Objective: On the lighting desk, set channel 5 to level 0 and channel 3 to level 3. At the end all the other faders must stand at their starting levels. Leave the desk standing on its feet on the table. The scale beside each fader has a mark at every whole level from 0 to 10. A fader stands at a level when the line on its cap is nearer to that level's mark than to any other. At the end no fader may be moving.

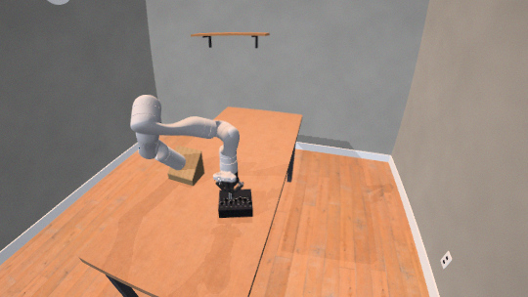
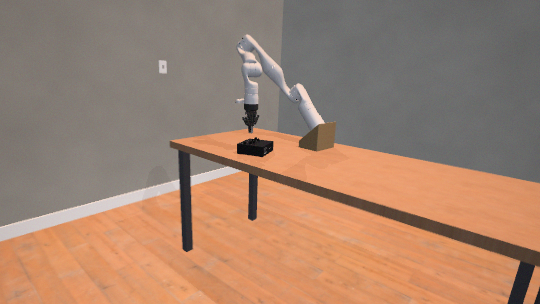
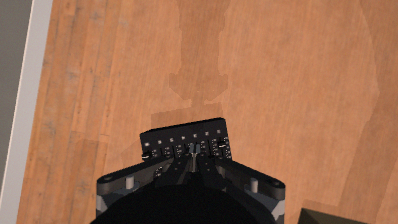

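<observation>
Progress unclear: cap levels too small to read, so channels 5 and 3 unconfirmed either way. End effector (image 3: 192,159) clenched on nothing, fingertips together as a poker, hanging just above the fader row. Console (image 1: 235,203) directly below it, upright on the desk (image 1: 161,230). No containers; wedge mount (image 1: 187,166) behind.
</observation>
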`<state>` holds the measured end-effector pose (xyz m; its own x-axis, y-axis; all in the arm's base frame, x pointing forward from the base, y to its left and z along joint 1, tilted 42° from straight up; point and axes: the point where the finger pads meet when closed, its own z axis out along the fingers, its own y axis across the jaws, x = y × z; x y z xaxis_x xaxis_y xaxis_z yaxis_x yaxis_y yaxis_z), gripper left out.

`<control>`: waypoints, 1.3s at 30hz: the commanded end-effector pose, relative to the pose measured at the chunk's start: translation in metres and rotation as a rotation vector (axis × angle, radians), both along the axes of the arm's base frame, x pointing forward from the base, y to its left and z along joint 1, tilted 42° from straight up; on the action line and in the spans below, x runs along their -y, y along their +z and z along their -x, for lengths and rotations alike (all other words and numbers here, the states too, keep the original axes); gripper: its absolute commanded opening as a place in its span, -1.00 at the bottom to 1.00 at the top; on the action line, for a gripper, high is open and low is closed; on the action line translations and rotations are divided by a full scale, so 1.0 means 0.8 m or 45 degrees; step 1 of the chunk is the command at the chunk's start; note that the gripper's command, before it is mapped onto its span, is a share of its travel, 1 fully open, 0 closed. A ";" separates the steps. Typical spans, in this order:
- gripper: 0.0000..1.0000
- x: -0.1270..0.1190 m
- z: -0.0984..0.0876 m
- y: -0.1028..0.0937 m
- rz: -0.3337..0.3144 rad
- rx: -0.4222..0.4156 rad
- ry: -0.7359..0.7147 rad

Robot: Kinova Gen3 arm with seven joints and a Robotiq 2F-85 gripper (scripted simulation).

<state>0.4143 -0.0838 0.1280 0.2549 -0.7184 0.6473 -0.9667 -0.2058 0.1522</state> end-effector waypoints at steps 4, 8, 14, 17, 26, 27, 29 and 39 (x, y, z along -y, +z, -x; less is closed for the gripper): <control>-1.00 -0.007 0.001 -0.007 -0.013 0.098 -0.121; -1.00 -0.009 0.002 -0.010 -0.016 0.172 -0.214; -1.00 -0.011 0.003 -0.014 -0.019 0.256 -0.319; -1.00 -0.013 0.003 -0.017 -0.020 0.325 -0.404; -1.00 -0.020 0.005 -0.026 -0.023 0.562 -0.692; -1.00 -0.020 0.006 -0.027 -0.023 0.591 -0.726; -1.00 -0.022 0.006 -0.029 -0.023 0.649 -0.796; -1.00 -0.028 0.007 -0.036 -0.022 0.898 -1.087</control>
